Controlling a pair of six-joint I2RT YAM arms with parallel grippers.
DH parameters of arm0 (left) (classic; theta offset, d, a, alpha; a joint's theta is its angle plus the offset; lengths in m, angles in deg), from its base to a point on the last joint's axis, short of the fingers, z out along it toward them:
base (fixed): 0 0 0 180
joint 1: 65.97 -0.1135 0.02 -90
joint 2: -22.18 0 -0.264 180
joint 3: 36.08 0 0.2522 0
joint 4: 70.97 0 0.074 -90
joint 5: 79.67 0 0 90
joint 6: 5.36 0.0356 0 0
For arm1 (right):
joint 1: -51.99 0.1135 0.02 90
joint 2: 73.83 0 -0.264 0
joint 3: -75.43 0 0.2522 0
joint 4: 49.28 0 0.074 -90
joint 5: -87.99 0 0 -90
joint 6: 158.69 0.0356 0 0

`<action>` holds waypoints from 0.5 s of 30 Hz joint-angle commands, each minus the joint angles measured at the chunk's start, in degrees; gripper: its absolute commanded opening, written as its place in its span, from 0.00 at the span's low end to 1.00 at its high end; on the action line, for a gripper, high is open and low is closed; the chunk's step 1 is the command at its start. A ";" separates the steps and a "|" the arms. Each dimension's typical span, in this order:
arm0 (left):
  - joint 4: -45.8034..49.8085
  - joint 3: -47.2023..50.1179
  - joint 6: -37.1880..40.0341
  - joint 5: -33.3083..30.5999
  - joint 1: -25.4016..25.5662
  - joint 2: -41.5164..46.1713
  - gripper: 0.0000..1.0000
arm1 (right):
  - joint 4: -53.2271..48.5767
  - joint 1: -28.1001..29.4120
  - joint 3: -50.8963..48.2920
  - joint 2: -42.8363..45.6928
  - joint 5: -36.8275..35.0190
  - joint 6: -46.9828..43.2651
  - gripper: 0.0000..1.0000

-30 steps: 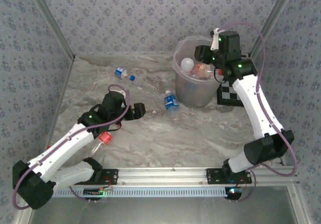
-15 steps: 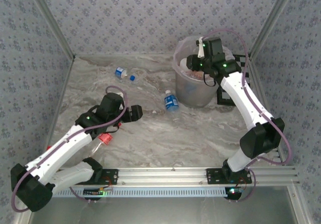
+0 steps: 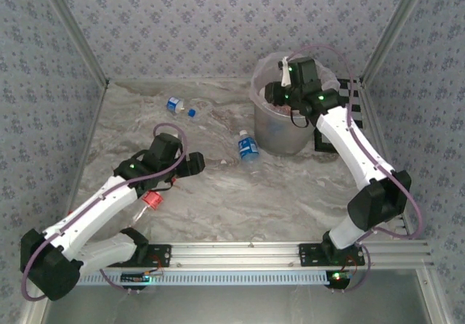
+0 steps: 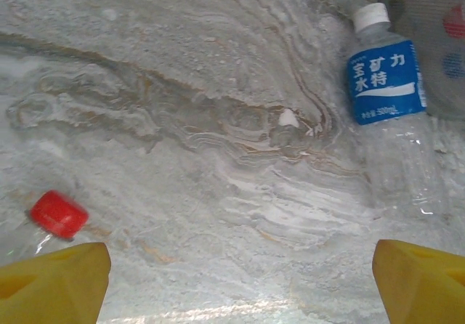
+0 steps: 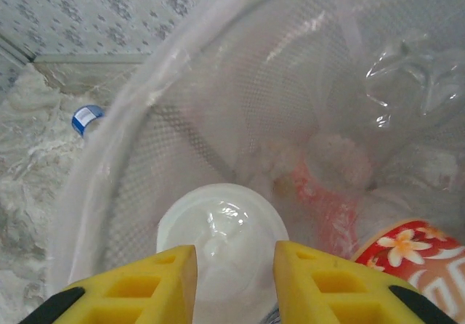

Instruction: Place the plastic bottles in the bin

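Tabletop [image 3: 240,193] grey marbled; walls [image 3: 182,26] floral-patterned; bin [image 3: 276,136] far right

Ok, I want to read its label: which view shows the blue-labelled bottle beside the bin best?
The left wrist view: the blue-labelled bottle lies large there, with its white cap and label print clear. The top view shows it small, lying beside the bin.

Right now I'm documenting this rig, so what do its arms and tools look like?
Both the left arm and right arm have white tubular links, black joint housings with small green lights, and a looping purple cable. The left tool and right tool each carry two blocky yellow fingers.
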 commanded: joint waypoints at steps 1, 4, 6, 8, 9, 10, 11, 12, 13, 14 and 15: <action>6.57 -2.89 -2.71 -4.31 -0.37 1.61 0.93 | 0.39 -0.66 0.63 -1.26 1.81 1.14 0.35; 11.82 -3.24 -5.52 -9.09 -0.44 2.51 0.95 | -1.65 -1.22 4.52 0.01 0.71 -0.02 0.36; 14.42 -3.16 -6.07 -11.62 -0.44 2.45 0.98 | -2.51 -1.76 5.82 1.96 -0.47 -0.66 0.40; 15.89 -2.89 -5.47 -13.65 -0.44 1.82 1.00 | -2.49 -2.59 5.31 4.49 -0.98 -0.76 0.47; 16.57 -2.79 -4.51 -14.59 -0.47 0.99 1.00 | -2.51 -3.06 4.63 5.93 -1.02 -0.68 0.50; 17.33 -2.83 -3.63 -15.51 -0.46 0.13 1.00 | -2.51 -3.39 4.04 7.00 -1.09 -0.60 0.53; 18.28 -2.97 -2.73 -16.82 -0.45 -1.09 1.00 | -2.51 -3.92 2.89 8.82 -1.05 -0.42 0.56; 19.02 -3.06 -1.63 -18.10 -0.40 -2.51 1.00 | -2.51 -4.42 2.05 10.13 -0.96 -0.25 0.59; 19.56 -3.30 -0.78 -18.99 -0.46 -3.81 1.00 | -3.56 -4.90 1.07 11.54 -0.91 -0.07 0.61; 20.17 -3.57 0.18 -19.61 -0.42 -5.50 1.00 | -4.11 -5.46 0.02 13.05 -0.65 0.18 0.62; 20.49 -4.05 1.36 -19.81 -0.41 -7.33 1.00 | -4.53 -6.02 -0.90 14.58 -0.57 0.44 0.63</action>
